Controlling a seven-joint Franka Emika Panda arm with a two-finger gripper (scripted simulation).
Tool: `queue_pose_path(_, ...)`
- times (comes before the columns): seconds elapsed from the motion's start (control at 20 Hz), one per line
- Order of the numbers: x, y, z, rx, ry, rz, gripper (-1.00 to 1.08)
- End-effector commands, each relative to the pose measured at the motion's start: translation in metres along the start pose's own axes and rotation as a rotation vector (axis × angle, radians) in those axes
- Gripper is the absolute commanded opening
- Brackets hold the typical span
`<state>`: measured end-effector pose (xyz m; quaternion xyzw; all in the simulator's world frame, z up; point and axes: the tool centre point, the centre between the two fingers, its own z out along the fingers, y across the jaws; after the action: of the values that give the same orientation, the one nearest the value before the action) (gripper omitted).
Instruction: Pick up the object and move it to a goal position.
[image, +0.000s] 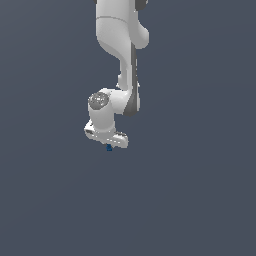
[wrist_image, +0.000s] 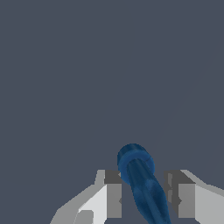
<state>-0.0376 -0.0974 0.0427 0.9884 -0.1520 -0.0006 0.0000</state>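
Exterior view: distant, high, facing the arm. Wrist view: close, looking past fingers (wrist_image: 113, 199). Shared: blue object (image: 109, 147).

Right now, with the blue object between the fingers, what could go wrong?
1. In the wrist view the blue object lies slanted between the fingers, with gaps on both sides. Closing may twist or push it instead of clamping it.
2. In the exterior view the object only peeks out beneath the gripper, so whether it is actually held cannot be judged; lifting now could leave it behind.

A flat, dark grey-blue floor (image: 200, 200) is filling both views; it is showing no seams, markings or edges.
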Motion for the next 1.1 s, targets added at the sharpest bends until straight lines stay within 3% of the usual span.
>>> queue_pose_path(0.0, 0.0, 0.0, 0.0, 0.0, 0.001, 0.0, -1.0)
queue_pose_path(0.6, 0.002, 0.0, -0.004, 0.0, 0.001, 0.0, -1.0)
queue_pose_path(1.05, 0.02, 0.006, -0.043, 0.0, 0.001, 0.001, -1.0)
